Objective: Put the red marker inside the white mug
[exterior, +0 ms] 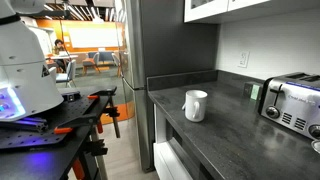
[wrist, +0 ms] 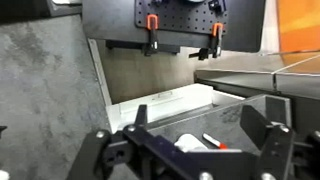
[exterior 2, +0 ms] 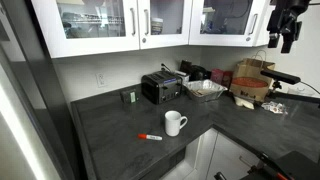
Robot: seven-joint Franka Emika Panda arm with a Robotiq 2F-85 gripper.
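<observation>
We've got the hand up high, fingers spread wide, nothing btwn them. The red marker lies flat on the counter, well below & away from the hand. The white mug stands upright near it, not touching. Risks, as we judge: an off-centre descent cd roll the marker twd the counter edge, or a finger cd clip the mug. Thin pen + shallow pinch = may slip.
</observation>
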